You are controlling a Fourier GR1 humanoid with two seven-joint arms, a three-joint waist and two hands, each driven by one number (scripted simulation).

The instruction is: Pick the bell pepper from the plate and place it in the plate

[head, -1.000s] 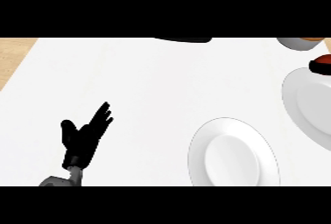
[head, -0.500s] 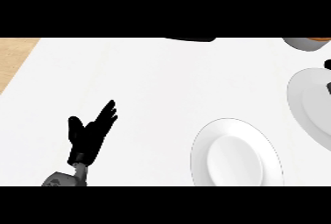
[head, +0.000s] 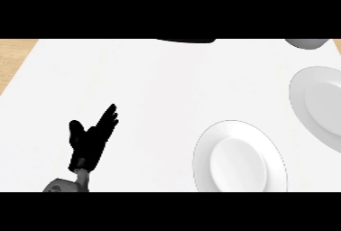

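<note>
Two plates [head: 241, 158] [head: 320, 103], well right of left hand [head: 90, 140] fingers.

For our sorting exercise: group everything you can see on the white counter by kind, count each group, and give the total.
White plates: 2, near plate and far plate
Black hand: 1, left hand, open
Grey object cut off at the top right edge: 1
Dark object at the top edge: 1
Total: 5

The far plate [head: 318, 103] was cut off by the right edge, the near plate [head: 240, 158] by the lower band. A grey object [head: 306, 43] and a dark shape [head: 190, 40] at the bench's [head: 166, 76] far edge were too clipped to identify.
</note>
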